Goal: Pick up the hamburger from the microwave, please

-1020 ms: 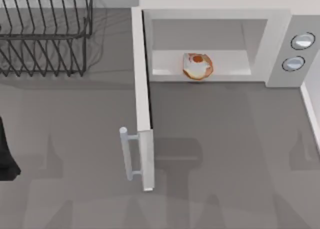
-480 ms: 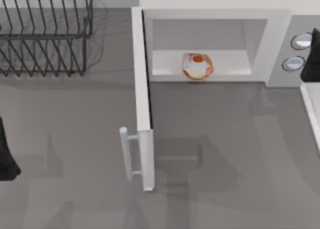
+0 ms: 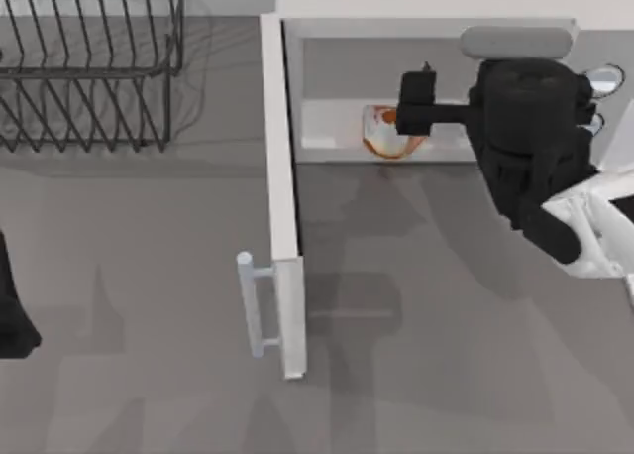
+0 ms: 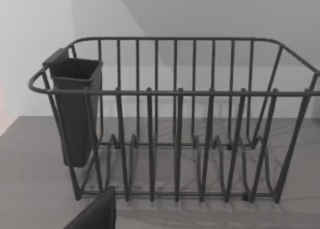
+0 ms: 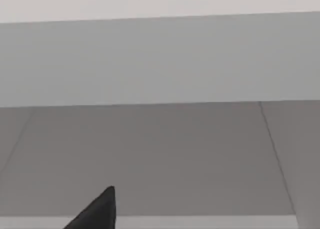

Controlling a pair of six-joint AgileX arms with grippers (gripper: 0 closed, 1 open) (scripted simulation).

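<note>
- White and boxy, the microwave [image 3: 426,38] is standing with its side-hinged door [image 3: 282,196] swung wide, and everything here is being placed against it.
- The hamburger [image 3: 381,137] is sitting at the front lip of the grey cavity, half hidden under the right gripper [image 3: 414,105], which is hanging at the opening just above it.
- Whether that gripper's fingers are apart or together, I cannot tell; one dark fingertip [image 5: 97,211] is showing against the cavity's flat walls in the right wrist view.
- Risk, as I judge it: the bun is small, round and probably soft, so a low or off-centre close could be squashing it or nudging it deeper into the cavity.
- The bulky black wrist is crowding the frame by the silvery dials [image 3: 606,77]; a careless reach could be knocking the frame.
- The left arm [image 3: 15,305] is parked well away from the door's outer side, facing the black wire rack [image 4: 175,124].
- The handle [image 3: 253,305] is a pale smooth bar.
</note>
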